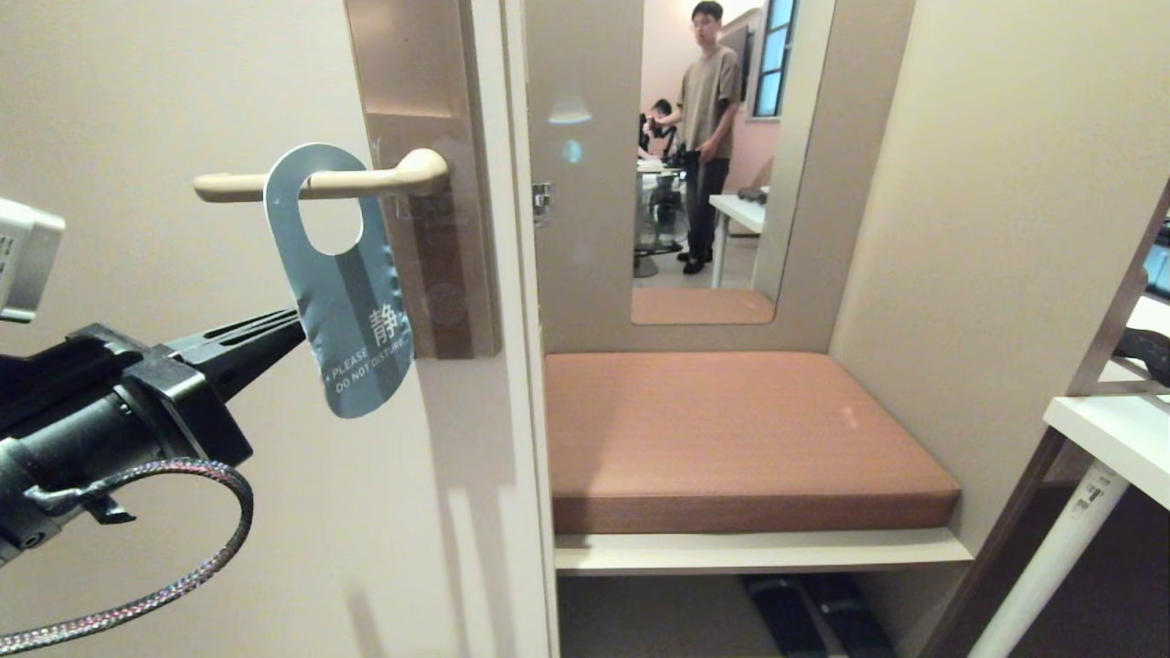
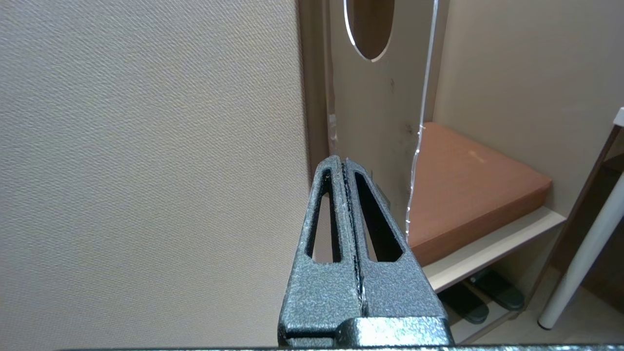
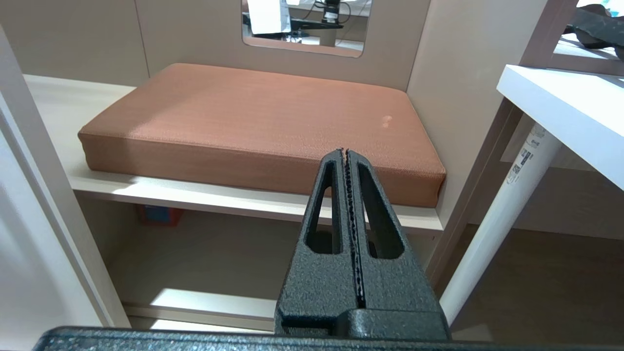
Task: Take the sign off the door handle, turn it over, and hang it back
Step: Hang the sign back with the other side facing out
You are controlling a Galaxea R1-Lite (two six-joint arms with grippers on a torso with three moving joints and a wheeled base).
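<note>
Head view shows one cream door [image 1: 183, 512] filling the left, and beside it an alcove whose shelf holds one terracotta cushion [image 1: 731, 439]; in the space under the shelf lie two dark slippers [image 1: 813, 612]. A mirror [image 1: 704, 155] above the cushion reflects one standing person [image 1: 708, 119]. One white table [image 1: 1111, 439] edges in at the right. On the door, one door handle [image 1: 320, 183] juts level from its tall backplate [image 1: 439, 183]. One sign [image 1: 343, 283] hangs on the handle through its oval hole, slate-blue "DO NOT DISTURB" face outward, tilted. The left gripper [image 1: 297, 327] reaches in from the left, its two fingers pinched together on the sign's left edge. The right gripper [image 3: 345, 151] hangs apart before the cushion, fingers pressed together on nothing.
</note>
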